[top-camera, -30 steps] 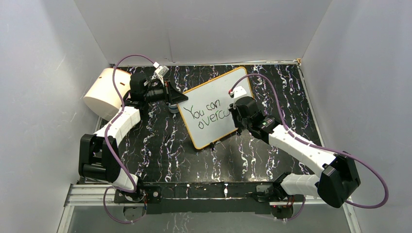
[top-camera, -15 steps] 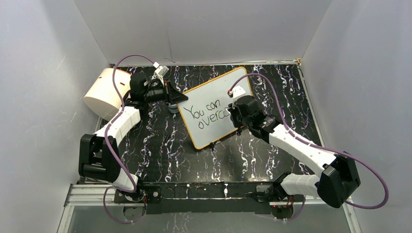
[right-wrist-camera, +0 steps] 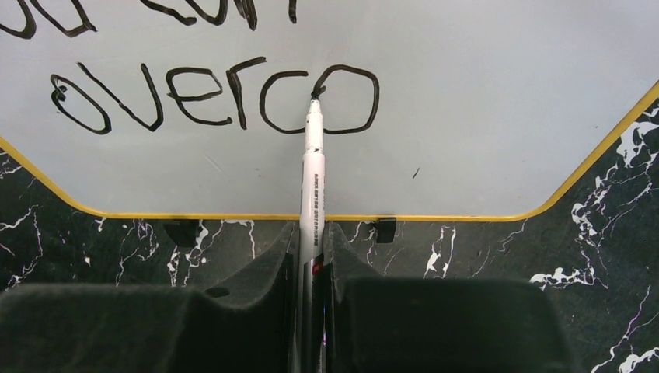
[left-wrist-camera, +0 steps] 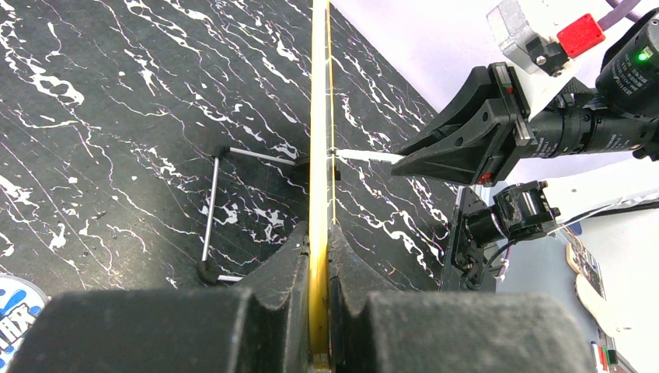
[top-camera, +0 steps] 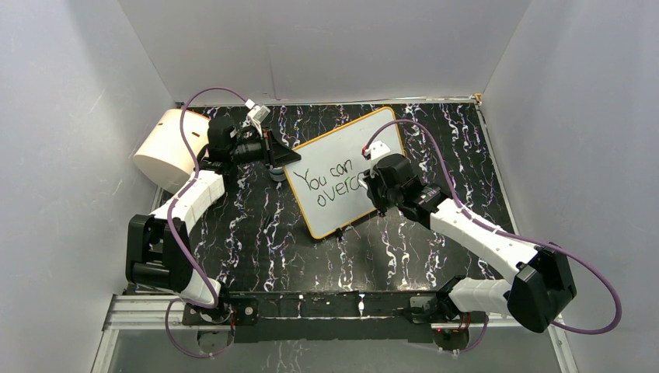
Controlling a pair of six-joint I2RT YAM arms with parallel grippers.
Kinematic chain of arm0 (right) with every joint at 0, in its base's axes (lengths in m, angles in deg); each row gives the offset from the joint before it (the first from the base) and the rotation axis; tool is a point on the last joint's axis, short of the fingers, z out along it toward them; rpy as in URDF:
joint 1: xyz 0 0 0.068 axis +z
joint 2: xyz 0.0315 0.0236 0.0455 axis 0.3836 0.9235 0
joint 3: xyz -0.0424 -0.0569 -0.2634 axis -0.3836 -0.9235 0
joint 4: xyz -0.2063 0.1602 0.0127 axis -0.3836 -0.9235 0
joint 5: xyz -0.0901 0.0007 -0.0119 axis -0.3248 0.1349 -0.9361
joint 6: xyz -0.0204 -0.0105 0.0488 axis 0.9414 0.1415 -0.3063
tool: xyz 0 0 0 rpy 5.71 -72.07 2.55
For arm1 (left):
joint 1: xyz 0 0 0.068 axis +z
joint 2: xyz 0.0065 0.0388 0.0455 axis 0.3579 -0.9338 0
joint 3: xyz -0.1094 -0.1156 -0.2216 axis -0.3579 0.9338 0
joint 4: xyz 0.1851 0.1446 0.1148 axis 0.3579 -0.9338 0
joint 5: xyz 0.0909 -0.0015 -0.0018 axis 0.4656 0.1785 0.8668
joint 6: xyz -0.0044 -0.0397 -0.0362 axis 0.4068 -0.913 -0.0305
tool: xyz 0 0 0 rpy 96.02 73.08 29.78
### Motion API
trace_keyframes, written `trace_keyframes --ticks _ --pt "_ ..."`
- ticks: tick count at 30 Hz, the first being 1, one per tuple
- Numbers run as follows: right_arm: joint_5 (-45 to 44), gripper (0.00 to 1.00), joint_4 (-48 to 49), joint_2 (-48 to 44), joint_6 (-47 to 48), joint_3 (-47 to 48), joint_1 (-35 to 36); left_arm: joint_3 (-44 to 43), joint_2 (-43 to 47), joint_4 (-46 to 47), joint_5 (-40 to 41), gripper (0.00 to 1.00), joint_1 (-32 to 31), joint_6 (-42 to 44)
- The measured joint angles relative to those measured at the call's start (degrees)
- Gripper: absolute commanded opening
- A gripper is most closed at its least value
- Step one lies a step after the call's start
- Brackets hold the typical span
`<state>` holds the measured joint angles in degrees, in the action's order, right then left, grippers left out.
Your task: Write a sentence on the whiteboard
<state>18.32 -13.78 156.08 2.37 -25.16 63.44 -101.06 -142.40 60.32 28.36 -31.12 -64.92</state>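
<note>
**Sentence in progress.** The sentence (right-wrist-camera: 198, 97) reads "You can" above "overco", black on the whiteboard (right-wrist-camera: 482, 116). In the overhead view the board stands propped near the table's (top-camera: 264, 233) centre, its top corner toward 1 o'clock.

The marker (right-wrist-camera: 312, 194) tip touches the second "o" at that letter's 10 o'clock, where the loop appears to close. The right hand (right-wrist-camera: 312, 233) is clamped on the marker barrel, approaching from the board's 6 o'clock rim in the wrist view. The left hand (left-wrist-camera: 319, 241) is closed on the board's yellow edge, at its 10 o'clock corner seen from above.

**Step in hand, as judged:** finish "overcome", then add "this".
- Lift the tip clear before shifting toward 3 o'clock, or a stray line will join "o" to "m".
- Bare white lies to 3 o'clock, but the rim curves inward at the lower corner, so "me" should be compact and level with the baseline.
- Pressure should be light. The board is held only by the left hand and its small feet (right-wrist-camera: 383, 229), and a hard push could tip or slide it.
- The strip below "overco" is shallow, so the last word needs small letters.
</note>
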Motion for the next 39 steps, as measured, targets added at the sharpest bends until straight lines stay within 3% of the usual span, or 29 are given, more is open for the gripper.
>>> trace_keyframes --ticks 39 --pt "-4.1 0.00 0.6 -0.5 1.0 0.1 -3.0 -0.1 0.0 -0.2 -0.2 0.00 0.0 0.1"
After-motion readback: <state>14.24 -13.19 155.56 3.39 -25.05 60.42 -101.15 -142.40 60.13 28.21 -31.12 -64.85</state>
